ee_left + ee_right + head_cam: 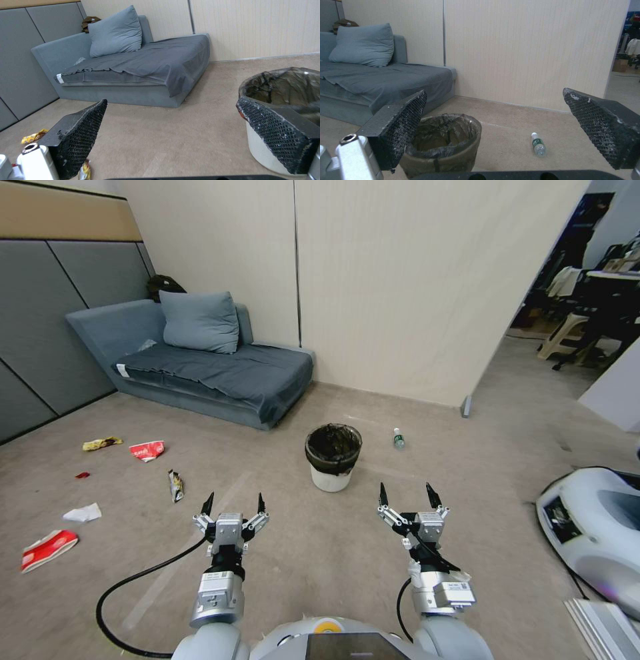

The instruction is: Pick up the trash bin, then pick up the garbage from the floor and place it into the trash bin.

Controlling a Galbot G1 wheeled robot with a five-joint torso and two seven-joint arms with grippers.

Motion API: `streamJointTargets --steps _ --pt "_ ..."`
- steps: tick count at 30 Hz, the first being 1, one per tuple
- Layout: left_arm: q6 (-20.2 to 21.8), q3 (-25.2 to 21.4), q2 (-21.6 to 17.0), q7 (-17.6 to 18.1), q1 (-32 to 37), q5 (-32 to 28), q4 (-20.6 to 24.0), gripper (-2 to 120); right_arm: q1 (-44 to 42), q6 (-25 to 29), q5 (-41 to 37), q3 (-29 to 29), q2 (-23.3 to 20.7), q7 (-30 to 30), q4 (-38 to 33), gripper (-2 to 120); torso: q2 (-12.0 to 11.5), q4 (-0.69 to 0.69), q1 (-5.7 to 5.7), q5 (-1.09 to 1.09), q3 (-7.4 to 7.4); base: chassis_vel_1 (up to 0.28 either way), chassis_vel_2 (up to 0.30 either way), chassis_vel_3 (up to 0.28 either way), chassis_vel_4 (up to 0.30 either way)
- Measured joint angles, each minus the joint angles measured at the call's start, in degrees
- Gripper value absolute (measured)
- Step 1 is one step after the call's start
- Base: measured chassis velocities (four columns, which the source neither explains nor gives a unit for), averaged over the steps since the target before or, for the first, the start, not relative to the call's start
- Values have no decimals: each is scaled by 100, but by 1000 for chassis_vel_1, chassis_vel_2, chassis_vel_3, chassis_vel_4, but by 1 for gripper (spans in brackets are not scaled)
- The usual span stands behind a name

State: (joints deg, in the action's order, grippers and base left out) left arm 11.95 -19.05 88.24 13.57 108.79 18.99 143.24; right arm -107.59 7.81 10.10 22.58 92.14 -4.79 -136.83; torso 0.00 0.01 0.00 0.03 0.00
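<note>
- Hovering over bare floor with fingers spread wide and nothing held: left gripper (233, 505), right gripper (409, 497).
- Standing upright just ahead, between both: trash bin (333, 456), not yet lifted.
- Lying off left: garbage (147, 450), 6 pieces.
- Risking a tipped bin if a finger snags its loose black liner (453, 132).

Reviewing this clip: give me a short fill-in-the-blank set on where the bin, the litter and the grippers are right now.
1. The trash bin stands on the floor, lined with a ____ bag.
2. Both the left gripper and the right gripper have their fingers ____.
3. A plastic bottle lies on the floor on the bin's ____ side.
4. The red-and-white wrapper and white tissue lie on the robot's ____ side.

Missing words: black; open; right; left
</note>
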Motion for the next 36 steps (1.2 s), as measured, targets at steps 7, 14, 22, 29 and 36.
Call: streamJointTargets --steps 7,14,22,29,36 --pt "-4 13 -1 -5 -1 8 0 100 4 1 5 -4 0 -1 11 100 0 -2 0 -7 0 -202 195 210 -202" --pt "-5 32 0 -10 -1 11 0 100 9 1 17 -4 0 -3 36 100 0 -1 -1 -4 0 -196 189 190 -182" --pt "-6 52 4 -13 -1 11 0 100 10 2 40 7 0 -4 42 100 0 -1 0 -4 0 -186 200 202 -203" --pt "-6 51 2 -12 -3 11 0 100 31 124 55 4 0 0 89 100 0 -1 0 -3 0 -170 158 157 -149" --pt "-8 74 5 -11 -2 11 0 100 42 318 51 15 0 84 126 100 0 0 0 -4 0 -14 1 6 -11"
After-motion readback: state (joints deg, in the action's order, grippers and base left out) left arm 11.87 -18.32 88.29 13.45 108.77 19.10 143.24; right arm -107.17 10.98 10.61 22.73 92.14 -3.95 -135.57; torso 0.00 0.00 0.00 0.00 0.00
